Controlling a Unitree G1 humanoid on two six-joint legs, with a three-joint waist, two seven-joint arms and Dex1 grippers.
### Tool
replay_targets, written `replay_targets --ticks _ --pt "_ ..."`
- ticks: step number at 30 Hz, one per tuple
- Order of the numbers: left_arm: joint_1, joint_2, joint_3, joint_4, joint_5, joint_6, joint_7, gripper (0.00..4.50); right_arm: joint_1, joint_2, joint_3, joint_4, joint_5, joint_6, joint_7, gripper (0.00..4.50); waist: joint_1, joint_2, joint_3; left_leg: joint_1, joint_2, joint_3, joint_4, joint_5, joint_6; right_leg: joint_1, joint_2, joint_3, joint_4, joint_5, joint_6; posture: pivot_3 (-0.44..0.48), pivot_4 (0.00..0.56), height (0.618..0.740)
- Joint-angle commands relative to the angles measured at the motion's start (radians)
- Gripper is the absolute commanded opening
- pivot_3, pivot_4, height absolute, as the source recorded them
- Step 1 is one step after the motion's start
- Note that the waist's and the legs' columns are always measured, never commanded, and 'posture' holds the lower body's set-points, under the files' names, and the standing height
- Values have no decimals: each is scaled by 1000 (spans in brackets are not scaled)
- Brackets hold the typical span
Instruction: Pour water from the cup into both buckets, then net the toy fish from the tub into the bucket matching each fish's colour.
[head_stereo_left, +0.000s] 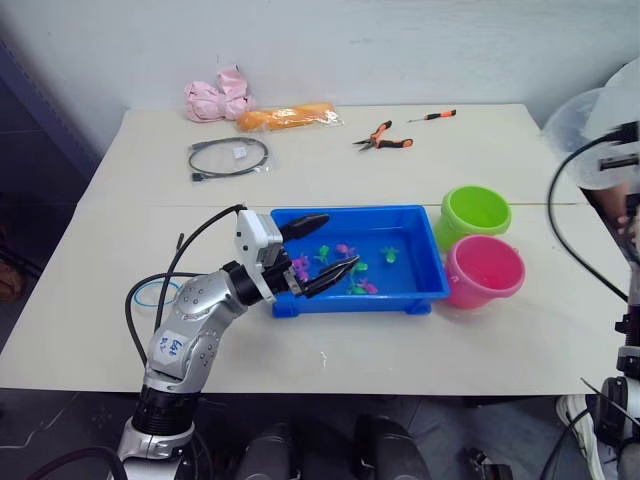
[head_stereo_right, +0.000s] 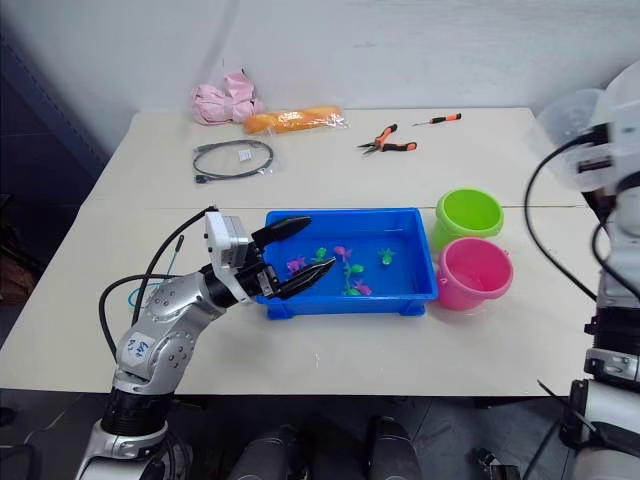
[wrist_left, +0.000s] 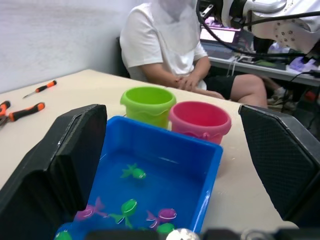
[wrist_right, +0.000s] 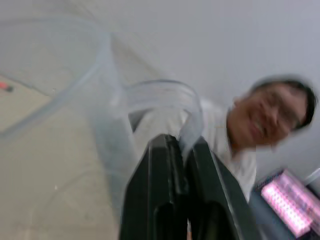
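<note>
Fish work not begun, by my read: I hold the left gripper (head_stereo_left: 318, 250) spread wide and empty at centre left of the head frame, over the tub's (head_stereo_left: 420, 285) left end, toy fish (head_stereo_left: 350, 268) loose inside. Green bucket (head_stereo_left: 474, 212) and pink bucket (head_stereo_left: 485, 270) sit touching, right of the tub. Far right, the right gripper (wrist_right: 181, 150) is clenched on the cup (head_stereo_right: 580, 140), raised; pouring looks done. Left wrist view adds a seated person (wrist_left: 170, 45) behind the table (head_stereo_left: 330, 350).

Pliers (head_stereo_left: 383, 137), a screwdriver (head_stereo_left: 433, 116) and a coiled cable (head_stereo_left: 229, 158) lie on the table (head_stereo_left: 120, 250).
</note>
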Motion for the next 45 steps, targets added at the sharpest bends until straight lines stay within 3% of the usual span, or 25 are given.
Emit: replay_targets --ticks 1,6,11,20,26,29,35,36,40,45 --pt "-4 24 19 -61 -47 19 -24 4500 29 48 -248 -110 213 172 5 59 -1 0 0 0 0 0 0 0 0 0 0 0 0 0 0 0 150 740" --pt "-12 76 19 -84 -112 76 -89 4500 196 231 -430 -199 359 283 -58 59 -2 -1 -1 0 1 0 -1 0 0 0 0 0 0 0 0 0 150 740" --pt "-18 133 5 -98 -154 126 -155 4500 282 352 -419 -127 385 148 -66 59 -13 2 0 1 0 2 -1 0 0 -1 0 3 1 0 0 0 150 740" --pt "-20 173 18 -127 -173 180 -163 4500 252 384 -325 107 377 -83 -94 59 -29 3 0 2 -1 2 -1 0 0 -1 1 3 3 0 0 0 150 740" --pt "-20 186 29 -137 -172 190 -152 4500 269 380 -256 143 362 -155 -91 59 -29 3 0 2 -1 2 -1 0 0 -1 0 3 3 0 0 0 150 740" --pt "-13 187 27 -137 -167 184 -157 4500 309 383 -244 83 379 -140 -91 1072 -27 3 0 2 -1 2 -1 0 0 0 0 3 3 0 0 0 150 740" --pt "5 205 54 -117 -178 181 -178 4500 493 350 -194 -158 354 8 -94 4124 -26 3 0 2 0 1 -1 0 0 -1 0 3 2 0 0 0 150 740" --pt "25 217 65 -120 -180 181 -185 4500 532 347 -196 -213 368 50 -88 4459 -27 3 0 2 -1 1 -1 0 0 -1 0 3 2 0 0 0 150 740" --pt "101 273 104 -121 -154 150 -220 4500 662 326 -219 -397 429 191 -50 4459 -29 3 0 2 1 1 -2 -1 -1 -1 -1 3 0 -1 -1 0 150 740" --pt "241 301 251 -90 -146 79 -201 4500 866 224 -232 -636 538 118 266 4459 -29 3 0 3 2 1 -3 -2 -2 -1 -2 4 -2 -1 -2 0 150 740"
